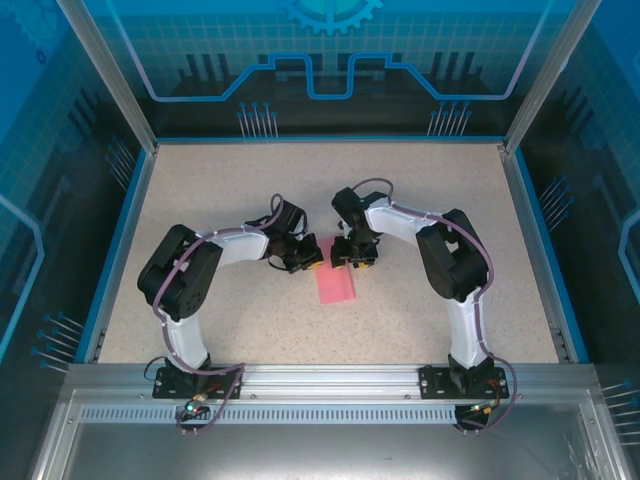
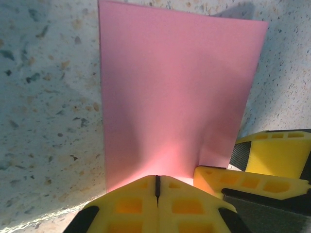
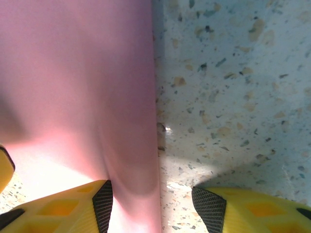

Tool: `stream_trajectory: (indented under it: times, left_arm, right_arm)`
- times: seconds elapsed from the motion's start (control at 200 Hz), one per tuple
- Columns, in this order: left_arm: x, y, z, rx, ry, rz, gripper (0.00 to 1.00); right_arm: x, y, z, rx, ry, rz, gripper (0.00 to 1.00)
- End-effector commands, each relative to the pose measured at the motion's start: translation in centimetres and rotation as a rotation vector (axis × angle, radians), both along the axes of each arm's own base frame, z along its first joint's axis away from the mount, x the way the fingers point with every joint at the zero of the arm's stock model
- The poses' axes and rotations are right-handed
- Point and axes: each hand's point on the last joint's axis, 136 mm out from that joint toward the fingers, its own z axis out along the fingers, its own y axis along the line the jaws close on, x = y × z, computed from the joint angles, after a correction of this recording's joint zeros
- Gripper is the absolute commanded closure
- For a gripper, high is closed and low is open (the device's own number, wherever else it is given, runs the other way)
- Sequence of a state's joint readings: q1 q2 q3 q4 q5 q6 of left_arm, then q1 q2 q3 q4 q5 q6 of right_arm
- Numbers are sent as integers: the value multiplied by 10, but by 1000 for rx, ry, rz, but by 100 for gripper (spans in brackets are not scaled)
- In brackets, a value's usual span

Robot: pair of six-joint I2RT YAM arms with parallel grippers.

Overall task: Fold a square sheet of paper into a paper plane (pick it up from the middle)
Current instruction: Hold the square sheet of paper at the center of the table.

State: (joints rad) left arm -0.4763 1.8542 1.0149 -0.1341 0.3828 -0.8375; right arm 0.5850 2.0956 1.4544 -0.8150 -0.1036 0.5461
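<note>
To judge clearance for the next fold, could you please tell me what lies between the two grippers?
The far end of the square sheet of paper lies between the left gripper and the right gripper, as the top view shows.

I'm sitting in a robot test cell, lab-type setup. Blue translucent panels [image 1: 330, 50] printed with gear and circuit graphics are walling me in on three sides; aluminium frame posts [image 1: 107, 75] are holding them up. My left arm base [image 1: 185, 375] and right arm base [image 1: 462, 378] are sitting bolted to a slotted aluminium rail [image 1: 330, 378] at the edge of a speckled tabletop [image 1: 250, 200], cables [image 1: 222, 392] trailing underneath.
</note>
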Motion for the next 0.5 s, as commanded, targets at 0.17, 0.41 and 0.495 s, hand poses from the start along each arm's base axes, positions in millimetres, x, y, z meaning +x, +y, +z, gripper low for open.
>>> stream_trajectory:
  times: [0.17,0.41,0.495]
  left_arm:
    - [-11,-3,-9,27,48,-39,98]
    - [-24,7,-26,68,93,-45,100]
    - [-31,11,-33,87,113,-48,100]
  right_arm:
    - [-43,-15,-89,-126,145,47,44]
    - [-43,-15,-87,-124,141,43,44]
    - [-41,-15,-84,-125,130,47,44]
